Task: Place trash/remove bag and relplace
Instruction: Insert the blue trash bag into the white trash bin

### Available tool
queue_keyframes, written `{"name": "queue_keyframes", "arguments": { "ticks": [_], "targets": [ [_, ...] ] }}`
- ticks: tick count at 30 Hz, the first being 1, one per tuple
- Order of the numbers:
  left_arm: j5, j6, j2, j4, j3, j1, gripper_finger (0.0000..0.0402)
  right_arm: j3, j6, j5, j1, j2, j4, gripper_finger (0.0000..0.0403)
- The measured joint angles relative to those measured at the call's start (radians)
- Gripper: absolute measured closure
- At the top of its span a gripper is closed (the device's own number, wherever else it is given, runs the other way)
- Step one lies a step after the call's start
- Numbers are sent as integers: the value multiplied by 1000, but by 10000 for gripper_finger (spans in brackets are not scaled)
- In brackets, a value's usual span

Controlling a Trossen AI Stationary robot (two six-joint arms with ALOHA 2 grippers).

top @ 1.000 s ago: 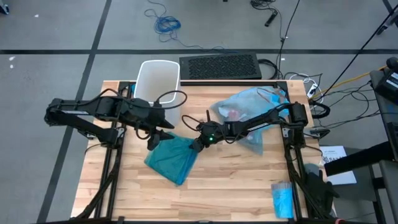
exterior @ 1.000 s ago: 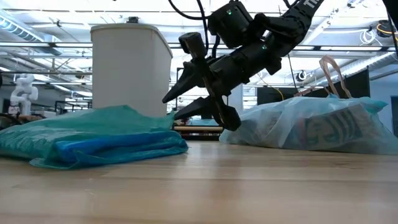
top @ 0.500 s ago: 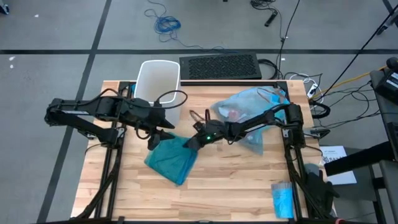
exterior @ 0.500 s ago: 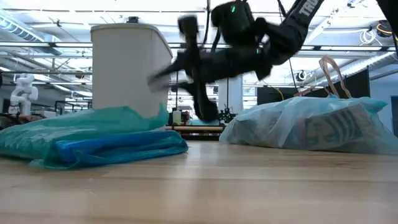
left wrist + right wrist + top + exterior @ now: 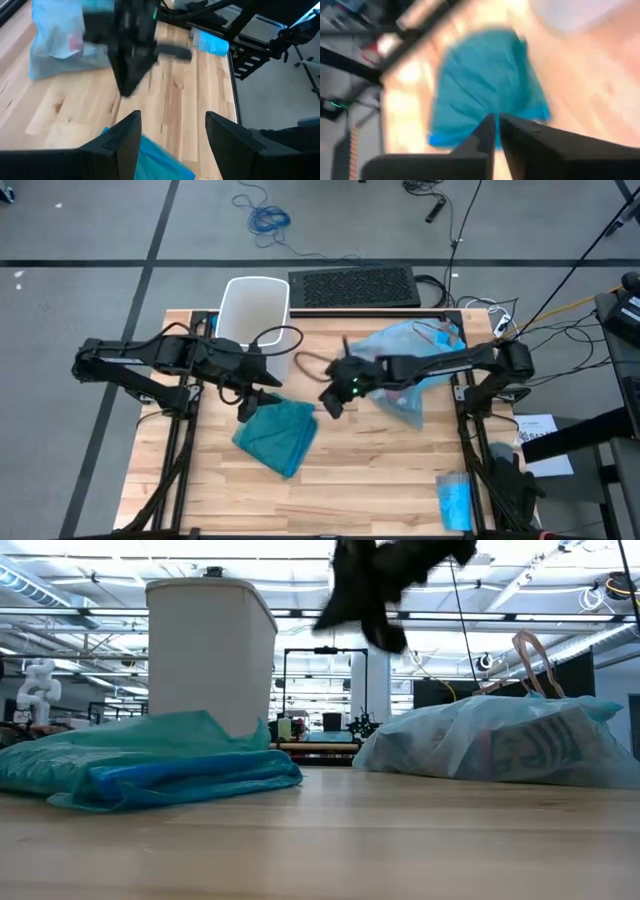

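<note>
From above, the right claw point(image 5: 330, 402) hangs over the bare wood between the teal-green bag point(image 5: 277, 435) and the pale blue bag point(image 5: 405, 365). Its own camera shows the fingers point(image 5: 485, 131) pinched almost together with nothing in them. The low camera shows it lifted well off the table. The left claw point(image 5: 252, 402) hangs high above the teal-green bag's edge, fingers point(image 5: 127, 135) spread apart, empty. The pale blue bag is see-through, crinkly and full, with trash point(image 5: 377, 363) inside. It lies just behind the right claw, beside the white bin point(image 5: 253, 308).
</note>
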Motion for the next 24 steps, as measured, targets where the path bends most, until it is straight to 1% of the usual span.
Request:
{"name": "queue_keyframes", "arguments": {
  "ticks": [1, 3, 6, 9, 12, 15, 18, 20, 22, 24],
  "targets": [
    [0, 0, 0, 3, 0, 0, 187, -14, 0, -32, 2, 22, 44, 359],
    [0, 0, 0, 13, 0, 0, 187, -17, 18, -107, 9, 74, 207, 323],
    [3, -1, 0, 11, 0, 0, 187, -21, 88, -195, 12, 169, 346, 261],
    [7, -3, 0, 7, 0, 0, 187, -21, 155, -219, 4, 227, 378, 203],
    [8, 1, 0, 7, 0, 0, 187, -17, 209, -237, -8, 259, 392, 164],
    [10, 1, 0, 8, 0, 0, 187, -19, 257, -243, -12, 272, 448, 152],
    [11, 5, 0, 5, 0, 0, 187, -18, 259, -246, -12, 268, 569, 155],
    [11, 6, 0, 4, 0, 0, 188, -17, 255, -245, -12, 267, 604, 161],
    [11, 8, 0, 3, 0, 0, 188, -17, 257, -233, -16, 267, 569, 169],
    [11, 8, 0, 3, 0, 0, 188, -17, 273, -166, -21, 267, 467, 177]
  ]
}}
